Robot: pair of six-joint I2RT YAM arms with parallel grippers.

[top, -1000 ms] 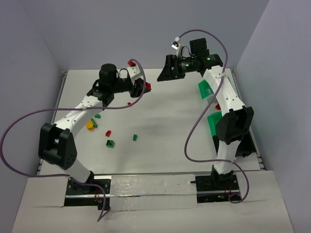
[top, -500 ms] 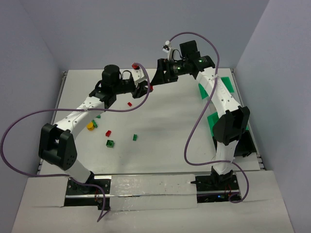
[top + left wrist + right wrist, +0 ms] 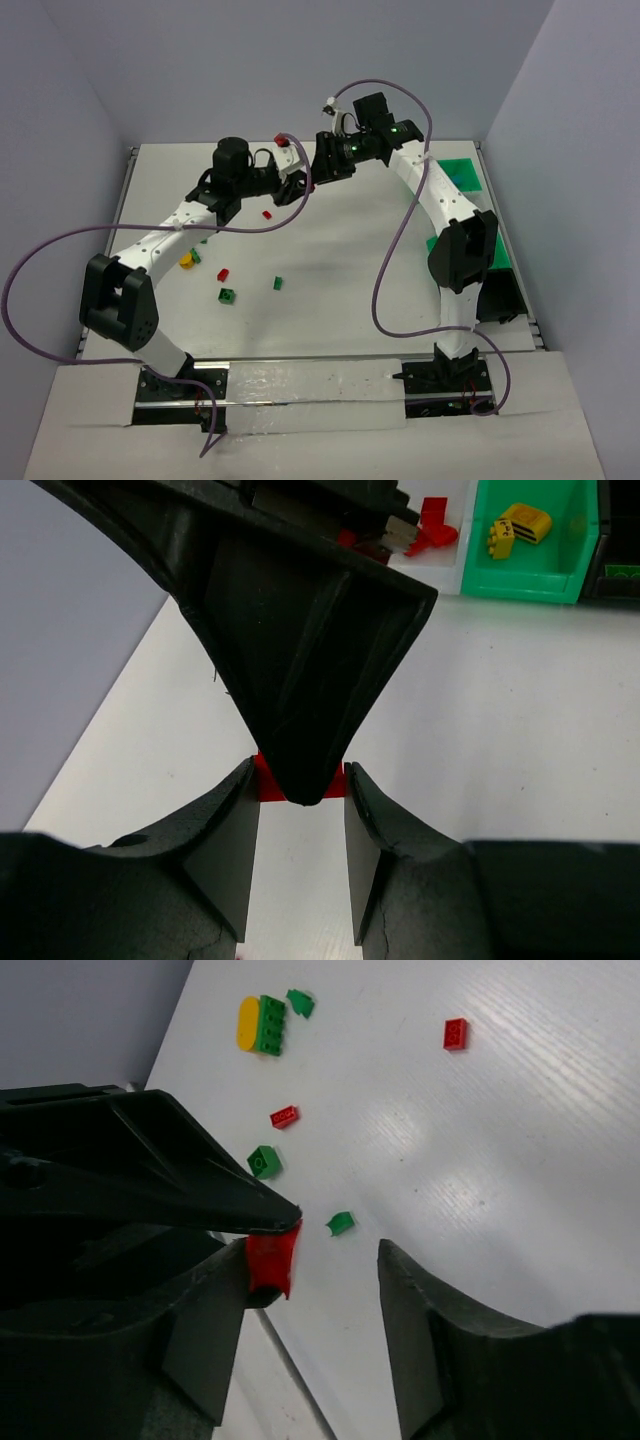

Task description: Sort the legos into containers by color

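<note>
A red lego [image 3: 268,784] sits pinched at the fingertips of my left gripper [image 3: 300,782], which is shut on it above the table's far middle [image 3: 298,183]. My right gripper [image 3: 310,1260] faces it tip to tip [image 3: 320,165], open, its jaws on either side of the same red lego [image 3: 270,1260]. The brick touches the right gripper's left finger [image 3: 200,1340]; the other finger stands well apart. A green container [image 3: 520,585] with a yellow lego [image 3: 520,525] shows in the left wrist view. More green containers [image 3: 458,175] lie at the right.
Loose legos lie on the left half of the table: yellow [image 3: 185,260], red [image 3: 223,273], green [image 3: 229,295], green [image 3: 278,283], red [image 3: 267,213]. A red brick [image 3: 283,140] lies well in front of the back edge. Purple cables loop over both arms.
The right gripper has swung left to meet the left gripper, and its jaws have narrowed around the red lego. The left gripper has kept its hold and barely moved.
</note>
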